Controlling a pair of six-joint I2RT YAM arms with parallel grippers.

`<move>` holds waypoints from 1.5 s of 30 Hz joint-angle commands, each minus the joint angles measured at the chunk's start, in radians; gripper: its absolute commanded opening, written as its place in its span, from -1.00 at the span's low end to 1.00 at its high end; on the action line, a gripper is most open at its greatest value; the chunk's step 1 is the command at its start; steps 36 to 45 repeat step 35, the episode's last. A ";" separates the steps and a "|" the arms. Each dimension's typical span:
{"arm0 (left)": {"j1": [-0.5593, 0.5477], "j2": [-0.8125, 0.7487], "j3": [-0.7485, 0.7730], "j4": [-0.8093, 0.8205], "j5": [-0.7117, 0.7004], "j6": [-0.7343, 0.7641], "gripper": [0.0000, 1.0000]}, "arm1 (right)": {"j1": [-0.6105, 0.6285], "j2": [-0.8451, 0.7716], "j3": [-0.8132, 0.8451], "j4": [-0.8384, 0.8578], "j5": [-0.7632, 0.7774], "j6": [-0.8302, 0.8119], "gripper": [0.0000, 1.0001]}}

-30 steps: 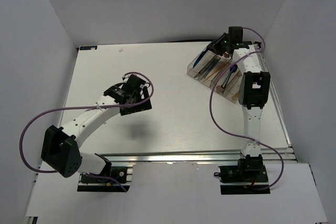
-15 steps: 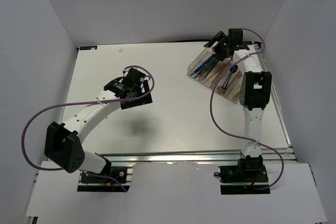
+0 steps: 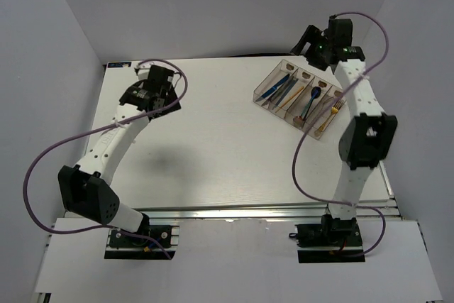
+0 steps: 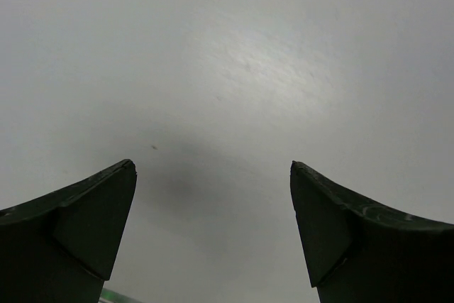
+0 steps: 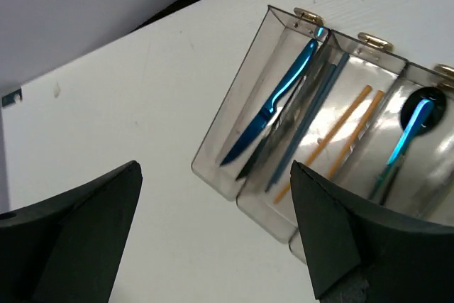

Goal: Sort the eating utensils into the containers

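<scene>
Lying lengthwise in tray on white table: blue knife, tip away from gold clasps; chopsticks parallel, next compartment. Left gripper, right gripper: jaws spread.

Lab test cell: white table boxed by plain walls (aluminium rail).

The desk is plain white. The tray is clear smoky grey, with gold clips at its upper edge. In it lie a glossy blue knife, orange-brown chopsticks, a spoon shimmering blue to purple, and a gold fork. The left claw and right claw are dark green-black. The cables are purple.
</scene>
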State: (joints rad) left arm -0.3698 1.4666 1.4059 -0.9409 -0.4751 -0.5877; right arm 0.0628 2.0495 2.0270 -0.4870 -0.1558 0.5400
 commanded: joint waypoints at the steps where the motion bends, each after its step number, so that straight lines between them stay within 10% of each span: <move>1: 0.028 -0.022 0.097 0.010 -0.250 0.083 0.96 | 0.064 -0.285 -0.203 -0.160 0.123 -0.251 0.79; 8: 0.039 -0.063 0.160 0.106 -0.384 0.184 0.96 | 0.114 -0.783 -0.554 -0.240 0.236 -0.307 0.79; 20: 0.039 -0.402 -0.224 0.185 -0.307 0.117 0.96 | 0.141 -1.267 -0.934 -0.292 0.248 -0.328 0.79; 45: 0.039 -0.477 -0.320 0.179 -0.312 0.083 0.96 | 0.141 -1.293 -1.018 -0.260 0.245 -0.341 0.79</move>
